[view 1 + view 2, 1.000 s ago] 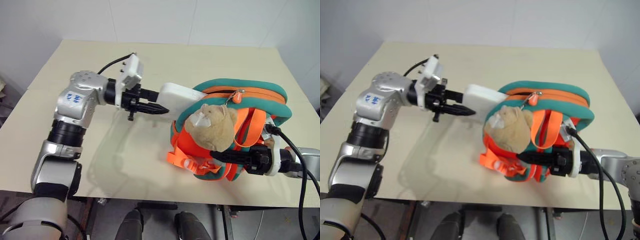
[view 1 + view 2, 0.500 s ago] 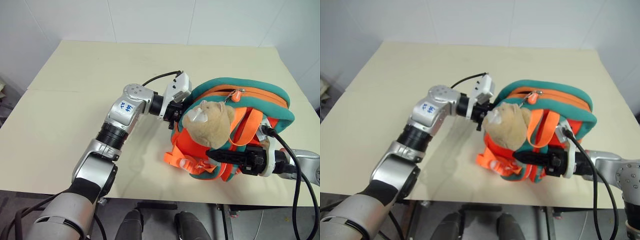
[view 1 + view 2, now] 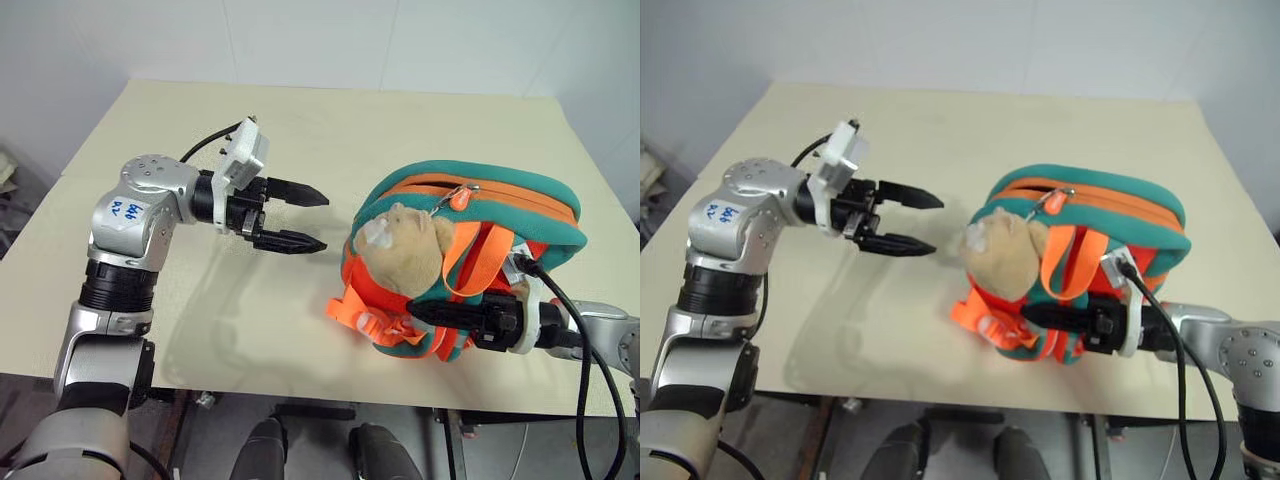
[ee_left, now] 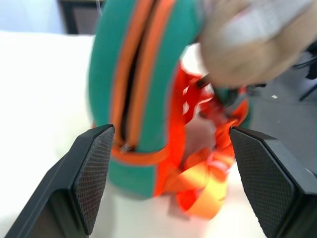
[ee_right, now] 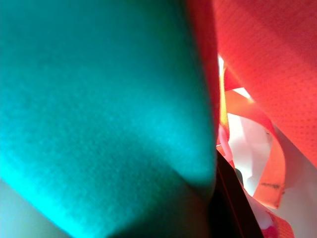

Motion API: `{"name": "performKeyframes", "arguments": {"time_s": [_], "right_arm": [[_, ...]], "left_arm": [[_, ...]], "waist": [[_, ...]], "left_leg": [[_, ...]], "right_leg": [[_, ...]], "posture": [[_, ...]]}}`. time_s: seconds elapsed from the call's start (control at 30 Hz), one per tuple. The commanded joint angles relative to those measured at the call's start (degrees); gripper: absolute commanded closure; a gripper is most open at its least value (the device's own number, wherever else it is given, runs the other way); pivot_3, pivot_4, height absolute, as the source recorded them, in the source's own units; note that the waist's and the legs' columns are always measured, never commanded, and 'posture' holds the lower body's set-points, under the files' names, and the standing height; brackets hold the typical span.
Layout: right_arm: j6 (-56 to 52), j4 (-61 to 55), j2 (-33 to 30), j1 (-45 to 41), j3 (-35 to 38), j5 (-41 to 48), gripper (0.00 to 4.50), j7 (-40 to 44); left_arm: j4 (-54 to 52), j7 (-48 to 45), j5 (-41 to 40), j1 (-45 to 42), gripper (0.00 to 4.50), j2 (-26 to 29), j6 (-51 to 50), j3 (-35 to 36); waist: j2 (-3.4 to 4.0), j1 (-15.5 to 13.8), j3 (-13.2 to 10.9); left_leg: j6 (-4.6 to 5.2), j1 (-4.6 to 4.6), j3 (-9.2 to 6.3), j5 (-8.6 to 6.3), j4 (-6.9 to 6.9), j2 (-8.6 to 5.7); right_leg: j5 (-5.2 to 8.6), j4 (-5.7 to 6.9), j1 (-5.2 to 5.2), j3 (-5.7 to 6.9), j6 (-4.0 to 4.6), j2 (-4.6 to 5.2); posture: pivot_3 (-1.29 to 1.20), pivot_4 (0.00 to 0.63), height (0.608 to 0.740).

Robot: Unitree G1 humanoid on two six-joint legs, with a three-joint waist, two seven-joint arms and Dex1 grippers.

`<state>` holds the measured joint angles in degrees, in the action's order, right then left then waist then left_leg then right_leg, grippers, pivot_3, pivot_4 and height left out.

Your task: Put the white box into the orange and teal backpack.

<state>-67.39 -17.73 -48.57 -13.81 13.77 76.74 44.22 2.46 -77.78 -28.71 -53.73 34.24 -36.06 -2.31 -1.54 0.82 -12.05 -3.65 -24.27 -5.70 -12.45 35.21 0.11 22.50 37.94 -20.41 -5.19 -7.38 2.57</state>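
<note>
Nearest us, our right end effector (image 3: 425, 312) is clamped on the puffy orange and teal backpack (image 3: 500, 215), which sits on the beige counter (image 3: 330, 130) with its tan plush bear (image 3: 405, 250). Beyond, our left end effector (image 3: 305, 218) hovers apart, empty, beside the backpack. We cannot see the white box.

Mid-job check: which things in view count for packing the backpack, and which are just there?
Job:
- orange and teal backpack, standing on the table
- left gripper, open, apart from the backpack
- right gripper, shut on the backpack's strap side

Just there:
- tan plush bear on the backpack
- table
</note>
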Motion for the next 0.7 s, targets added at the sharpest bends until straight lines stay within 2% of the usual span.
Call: {"name": "performKeyframes", "arguments": {"time_s": [0.03, 0.27, 0.57, 0.7], "right_arm": [[0.31, 0.08, 0.53, -0.91, -1.1, -0.94, 4.48, 1.31], [0.27, 0.66, 0.52, -1.33, -1.41, -2.09, 4.48, 2.37], [0.32, 0.34, 0.9, -1.26, -1.02, -2.3, 4.48, 2.17], [0.3, -0.5, 1.03, -0.35, -0.28, -1.88, 4.48, 1.64]], "left_arm": [[-9.16, 1.91, -7.27, 0.51, 0.56, -0.67, -4.65, 2.72], [-14.36, 4.98, -10.1, 0.74, 0.56, -3.82, -4.81, 0.68], [-10.9, 7.58, 2.02, 0.45, 0.56, -7.24, 5.79, -10.28], [-8.63, 11.39, 5.17, -0.93, 1.45, -10.09, 8.64, -10.56]], "waist": [[0.0, 0.01, 0.0], [0.0, 0.68, 0.0], [0.01, 0.65, 0.0], [0.0, 0.61, 0.0]], "left_leg": [[0.0, 0.01, 0.0, 0.0, 0.0, 0.03], [-0.01, 0.04, 0.01, 0.0, -0.01, -0.06], [-0.01, 0.05, 0.06, 0.0, -0.01, -0.1], [0.01, 0.03, 0.05, 0.01, 0.0, -0.14]], "right_leg": [[0.0, 0.01, 0.0, 0.0, 0.0, 0.0], [0.0, 0.03, 0.0, 0.01, 0.0, -0.08], [0.0, 0.02, 0.0, -0.03, 0.0, -0.08], [-0.01, 0.01, 0.01, -0.03, -0.01, -0.04]], "posture": [[0.0, 0.15, 0.74], [0.0, 0.15, 0.74], [0.0, 0.15, 0.74], [0.0, 0.15, 0.74]]}}
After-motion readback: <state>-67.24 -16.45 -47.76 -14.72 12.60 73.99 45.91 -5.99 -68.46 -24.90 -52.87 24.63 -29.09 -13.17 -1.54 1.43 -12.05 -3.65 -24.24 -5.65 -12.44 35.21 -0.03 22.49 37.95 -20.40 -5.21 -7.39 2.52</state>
